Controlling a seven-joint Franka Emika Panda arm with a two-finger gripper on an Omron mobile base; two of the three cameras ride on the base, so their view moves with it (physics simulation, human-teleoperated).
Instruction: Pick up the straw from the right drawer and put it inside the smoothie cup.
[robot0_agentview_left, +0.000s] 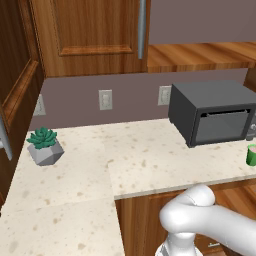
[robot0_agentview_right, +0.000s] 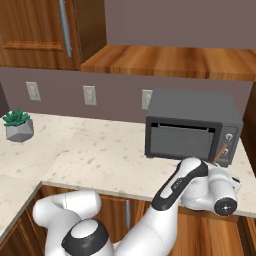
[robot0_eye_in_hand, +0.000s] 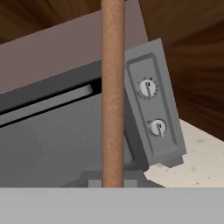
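**A:** Start at the left. What do you see?

**B:** From the left base view, a grey faceted pot with a green succulent (robot0_agentview_left: 45, 146) sits at about nine o'clock on the speckled bench (robot0_agentview_left: 145, 160). Wall outlets (robot0_agentview_left: 105, 99) line the mauve backsplash behind it. Past the middle, at two o'clock, stands the dark grey microwave (robot0_agentview_left: 212, 112), door shut. At three o'clock, right at the frame edge, is the smoothie cup (robot0_agentview_left: 251, 155), bright green with a pale pink top, upright on the bench just right of the microwave's front corner.

**A:** And the straw?

**B:** My jaws are closed on it. In the hand view the straw (robot0_eye_in_hand: 113, 92), a brown stick, rises from between my fingertips at six o'clock straight to twelve, crossing in front of the microwave's door and just left of its control panel with two knobs (robot0_eye_in_hand: 152, 105). In the right base view a thin orange-brown sliver of it (robot0_agentview_right: 220, 151) shows at four o'clock, slanting in front of the microwave's knob panel, above my white wrist.

**A:** Is the straw touching the cup?

**B:** No. The straw is in front of the microwave's right end, off the bench surface. How close it stands to the cup I cannot tell.

**A:** Anything overhead?

**B:** Wooden cabinets (robot0_agentview_right: 45, 30) with a grey handle at eleven o'clock, and a wooden shelf (robot0_agentview_right: 170, 62) over the microwave.
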